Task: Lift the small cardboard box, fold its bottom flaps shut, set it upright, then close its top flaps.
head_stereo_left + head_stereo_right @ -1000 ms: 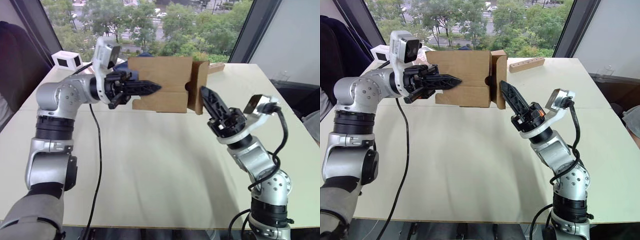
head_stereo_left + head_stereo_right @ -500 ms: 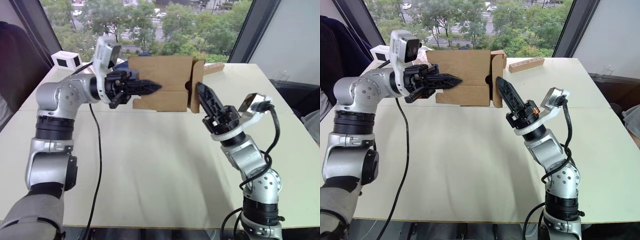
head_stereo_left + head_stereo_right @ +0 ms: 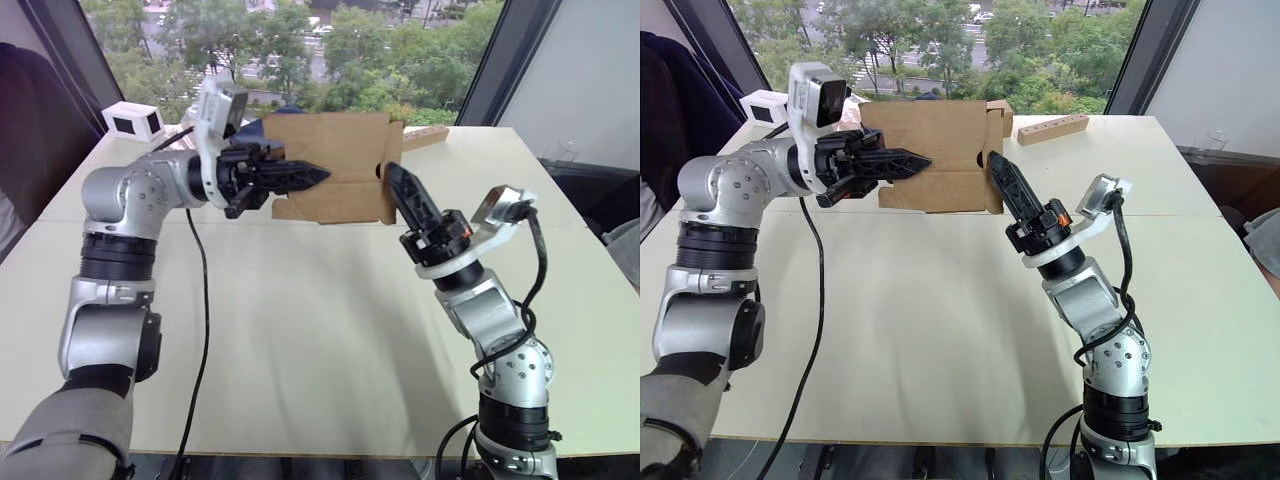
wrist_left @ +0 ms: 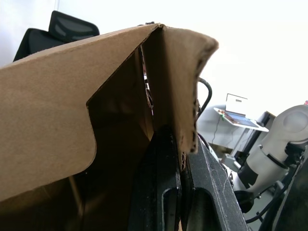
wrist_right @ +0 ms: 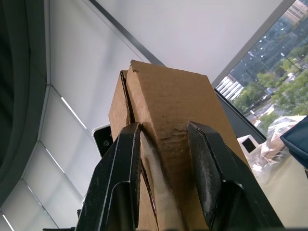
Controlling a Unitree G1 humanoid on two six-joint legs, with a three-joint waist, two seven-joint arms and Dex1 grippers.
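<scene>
The small cardboard box [image 3: 335, 165] hangs in the air above the table's far side, lying on its side with its ends facing left and right. My left gripper [image 3: 316, 176] is shut on the box's near wall, reaching in from the left end; the left wrist view shows its fingers [image 4: 166, 192] clamped on a cardboard edge. My right gripper [image 3: 390, 173] is open, its tips against the folded flaps [image 3: 393, 150] at the box's right end. In the right wrist view those flaps [image 5: 166, 115] lie between its spread fingers [image 5: 126, 159].
A white box with a black window [image 3: 133, 120] sits at the table's far left corner. A wooden block [image 3: 1053, 128] lies at the far edge behind the box. The pale table [image 3: 300, 330] stretches out below both arms.
My right gripper has moved left up to the box's right end, and the flap there has swung from sticking out to lying flatter. The left arm and box shifted slightly right.
</scene>
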